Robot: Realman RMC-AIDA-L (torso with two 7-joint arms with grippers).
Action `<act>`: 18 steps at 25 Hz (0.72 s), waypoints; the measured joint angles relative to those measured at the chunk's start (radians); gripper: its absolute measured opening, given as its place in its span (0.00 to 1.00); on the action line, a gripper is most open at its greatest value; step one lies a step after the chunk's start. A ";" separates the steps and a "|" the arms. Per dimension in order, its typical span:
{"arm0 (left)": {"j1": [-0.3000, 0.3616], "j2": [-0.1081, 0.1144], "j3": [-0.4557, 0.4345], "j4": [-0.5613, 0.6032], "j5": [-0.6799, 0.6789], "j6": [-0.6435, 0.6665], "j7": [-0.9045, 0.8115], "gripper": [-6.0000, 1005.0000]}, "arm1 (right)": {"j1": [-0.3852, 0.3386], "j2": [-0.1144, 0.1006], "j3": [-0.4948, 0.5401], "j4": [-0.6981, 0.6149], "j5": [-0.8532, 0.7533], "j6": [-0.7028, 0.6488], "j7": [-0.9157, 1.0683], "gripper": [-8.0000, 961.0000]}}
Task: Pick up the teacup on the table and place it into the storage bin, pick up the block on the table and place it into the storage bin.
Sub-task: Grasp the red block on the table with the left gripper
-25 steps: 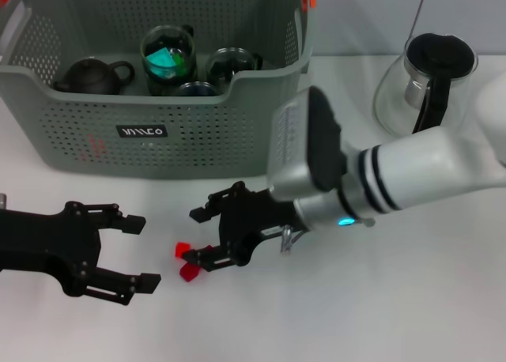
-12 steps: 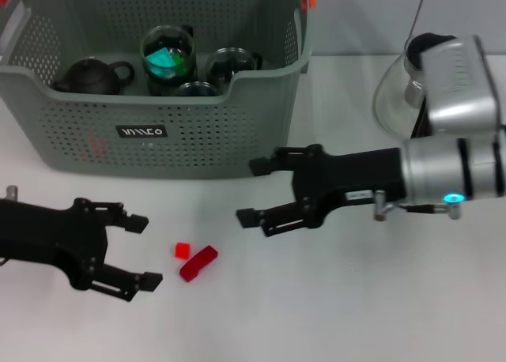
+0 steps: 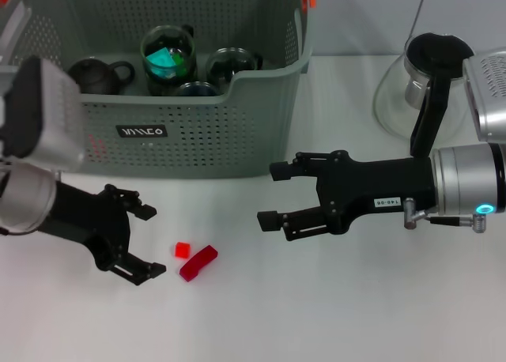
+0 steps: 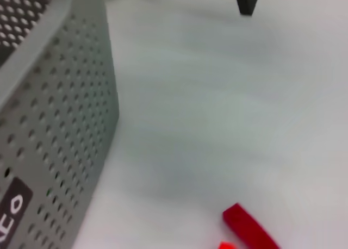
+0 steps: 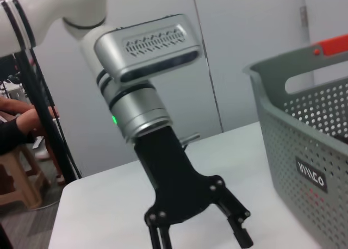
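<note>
Bright and evenly lit from above, with faint shadows on the white table (image 3: 332, 314); left wrist view soft and blurred.

I see the left gripper (image 5: 204, 234), jaws spread, over the white surface (image 5: 109, 205); the storage bin (image 5: 304, 151) sits at three o'clock.
</note>
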 joint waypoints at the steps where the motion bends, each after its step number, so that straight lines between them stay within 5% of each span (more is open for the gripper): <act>1: -0.008 0.000 0.015 -0.004 0.014 -0.013 0.002 0.93 | 0.000 0.002 0.007 0.002 -0.004 0.000 0.002 0.97; 14: -0.101 -0.012 0.156 -0.062 0.146 -0.122 0.004 0.91 | -0.006 0.023 0.037 0.010 -0.007 0.000 0.006 0.97; 18: -0.127 -0.019 0.182 -0.079 0.183 -0.130 0.000 0.83 | -0.007 0.025 0.040 0.010 -0.008 0.000 0.007 0.97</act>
